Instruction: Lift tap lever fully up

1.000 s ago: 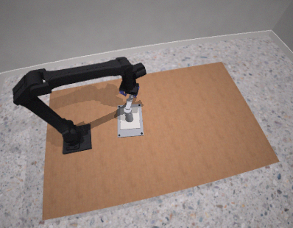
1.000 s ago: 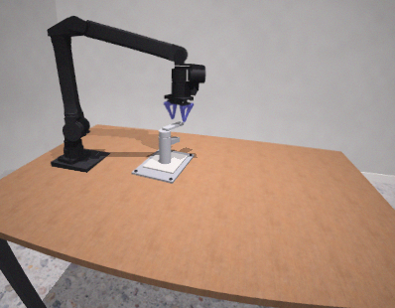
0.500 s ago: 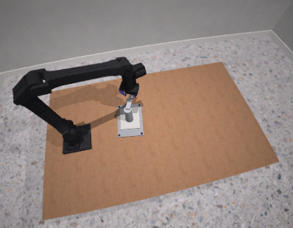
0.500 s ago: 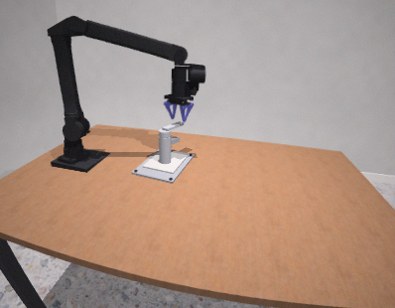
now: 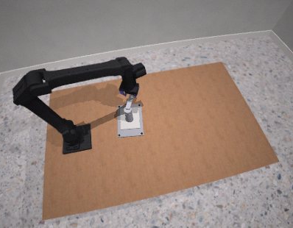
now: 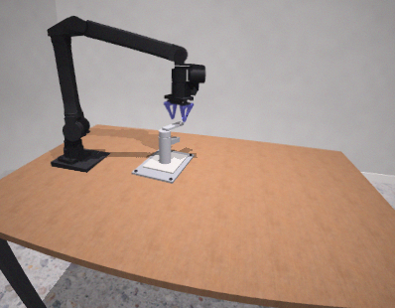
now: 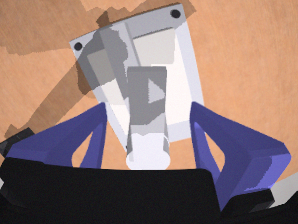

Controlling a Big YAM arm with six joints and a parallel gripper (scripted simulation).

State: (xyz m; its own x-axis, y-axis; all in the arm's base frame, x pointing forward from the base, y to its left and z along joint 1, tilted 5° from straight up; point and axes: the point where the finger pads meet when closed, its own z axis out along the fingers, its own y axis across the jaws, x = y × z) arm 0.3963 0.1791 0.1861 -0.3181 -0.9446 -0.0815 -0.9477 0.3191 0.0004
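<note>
Grey walls stand behind a brown wooden table (image 6: 271, 209), and the floor (image 5: 252, 198) under it is speckled stone; near the table's left end a black arm (image 6: 67, 89) stands on a flat black base plate (image 6: 60, 164); the arm goes up, bends, and reaches out over a small grey mounting plate (image 6: 142, 174) with dark screws in its corners; a white square sits on that plate, and the tap (image 6: 165, 149) stands on it as a short grey post; the tap's lever (image 6: 173, 126) sticks out from the top of the post and tilts up a little toward the gripper; the gripper (image 6: 179, 119) points straight down, just above the lever's end; its two blue fingers are spread apart with nothing pinched between them; in the wrist view the lever (image 7: 148, 106) lies in the gap between the fingers, with a finger on each side, and I cannot tell if either finger touches it.
</note>
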